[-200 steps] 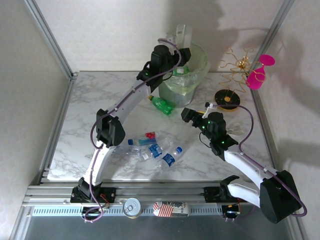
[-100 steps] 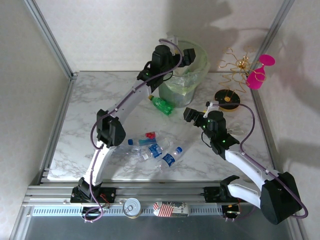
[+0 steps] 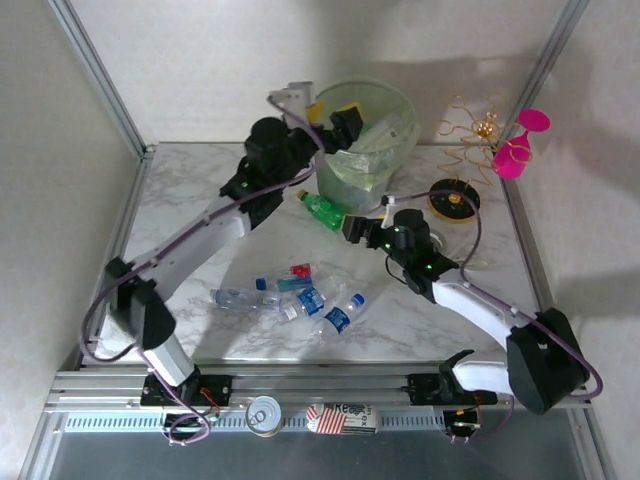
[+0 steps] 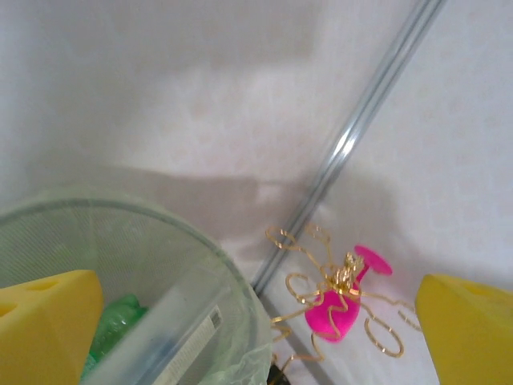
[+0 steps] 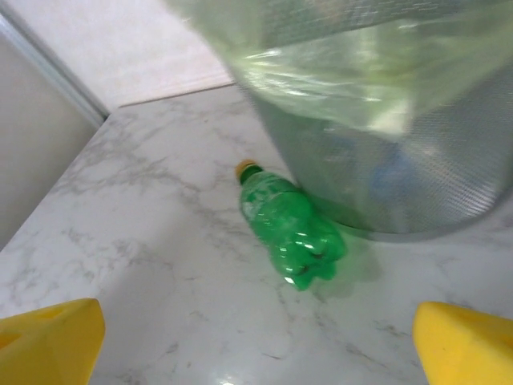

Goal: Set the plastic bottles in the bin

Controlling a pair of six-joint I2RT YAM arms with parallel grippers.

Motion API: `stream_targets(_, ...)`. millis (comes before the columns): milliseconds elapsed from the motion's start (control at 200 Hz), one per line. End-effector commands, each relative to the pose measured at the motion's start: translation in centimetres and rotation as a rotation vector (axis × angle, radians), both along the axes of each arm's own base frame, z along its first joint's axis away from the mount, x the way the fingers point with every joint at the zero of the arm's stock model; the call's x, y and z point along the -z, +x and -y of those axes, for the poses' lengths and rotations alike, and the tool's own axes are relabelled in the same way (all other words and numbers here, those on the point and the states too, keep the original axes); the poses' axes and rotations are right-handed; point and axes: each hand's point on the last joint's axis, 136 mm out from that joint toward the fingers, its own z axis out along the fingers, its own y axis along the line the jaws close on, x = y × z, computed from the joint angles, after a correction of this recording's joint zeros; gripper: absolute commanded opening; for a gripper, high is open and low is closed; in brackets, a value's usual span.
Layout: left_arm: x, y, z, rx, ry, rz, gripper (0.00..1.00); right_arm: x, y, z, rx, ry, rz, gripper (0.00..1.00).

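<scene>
Since a second ago the left claw (image 3: 332,115) moved leftward over the bin (image 3: 402,103) rim, wide open and empty, while the right claw (image 3: 350,228), also open and empty, faces the green bottle (image 3: 322,208).

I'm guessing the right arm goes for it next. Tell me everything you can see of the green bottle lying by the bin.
The green bottle is translucent green plastic, dented and crumpled, with an orange cap. It lies on its side on the marble table, alongside the foot of the bin. Whether it actually touches the bin is unclear. Nothing holds it.
</scene>
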Motion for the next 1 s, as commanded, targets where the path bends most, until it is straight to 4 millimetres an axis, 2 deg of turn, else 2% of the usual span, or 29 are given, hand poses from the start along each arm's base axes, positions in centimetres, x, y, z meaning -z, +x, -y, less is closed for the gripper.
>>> stream_targets(0, -0.1, -1.3, -4.0, -0.137, -0.061, 0.058, 1.0, -1.1, 0.4, -3.7, -0.113, -0.037, 0.05, 0.99)
stream_targets(125, 4.0, -2.6, -8.9, -0.318, -0.042, -0.014, 1.0, 0.7, 1.0, -7.0, -0.186, -0.136, 0.04, 0.99)
stream_targets(180, 6.1, -3.3, -11.2, -0.397, -0.045, -0.051, 1.0, 1.6, 1.8, -7.8, -0.198, -0.197, 0.034, 0.99)
stream_targets(225, 8.4, -3.9, -13.0, -0.449, -0.042, -0.089, 1.0, 2.3, 1.7, -9.3, -0.225, -0.254, 0.035, 0.99)
stream_targets(330, 13.4, -5.2, -16.5, -0.538, -0.03, -0.19, 1.0, 4.0, 3.1, -11.1, -0.239, -0.409, 0.039, 0.99)
stream_targets(426, 17.7, -6.6, -19.7, -0.626, -0.025, -0.282, 1.0, 5.8, 4.7, -11.7, -0.229, -0.567, 0.066, 0.99)
stream_targets(586, 24.1, -9.1, -25.4, -0.767, -0.109, -0.397, 1.0, 8.7, 7.4, -11.4, -0.184, -0.768, 0.079, 0.99)
stream_targets(701, 26.0, -10.6, -28.1, -0.833, -0.183, -0.415, 1.0, 9.7, 8.9, -11.4, -0.163, -0.868, 0.09, 0.99)
stream_targets(796, 26.7, -11.2, -29.2, -0.847, -0.245, -0.409, 1.0, 10.5, 9.9, -11.2, -0.145, -0.944, 0.105, 0.99)
stream_targets(996, 27.5, -10.6, -28.1, -0.793, -0.272, -0.434, 1.0, 11.6, 11.8, -10.5, -0.097, -1.092, 0.155, 0.99)
